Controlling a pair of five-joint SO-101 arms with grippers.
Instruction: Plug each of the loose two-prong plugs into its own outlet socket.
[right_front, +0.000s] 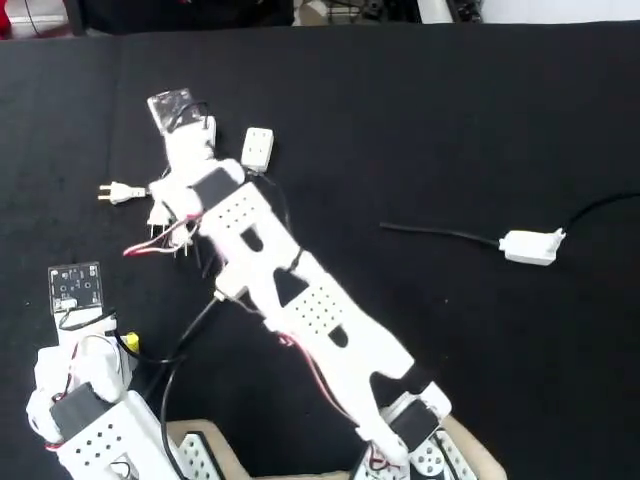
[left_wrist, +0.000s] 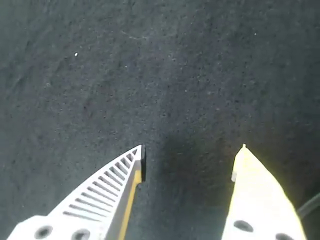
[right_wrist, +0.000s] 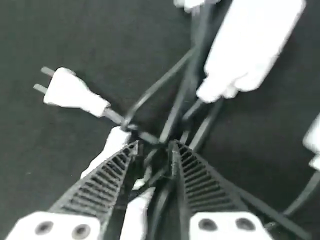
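Black cloth, far left: right gripper, jaws narrowly parted astride tangled cords, would do best to grip the plug by its body, prongs clear. Near left, the left gripper hangs wide open, empty.

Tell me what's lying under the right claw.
Under the right claw, black cords cross in a tangle between its fingers, with a white two-prong plug lying just beside. A white piece shows partly below one finger; the rest of it is covered.
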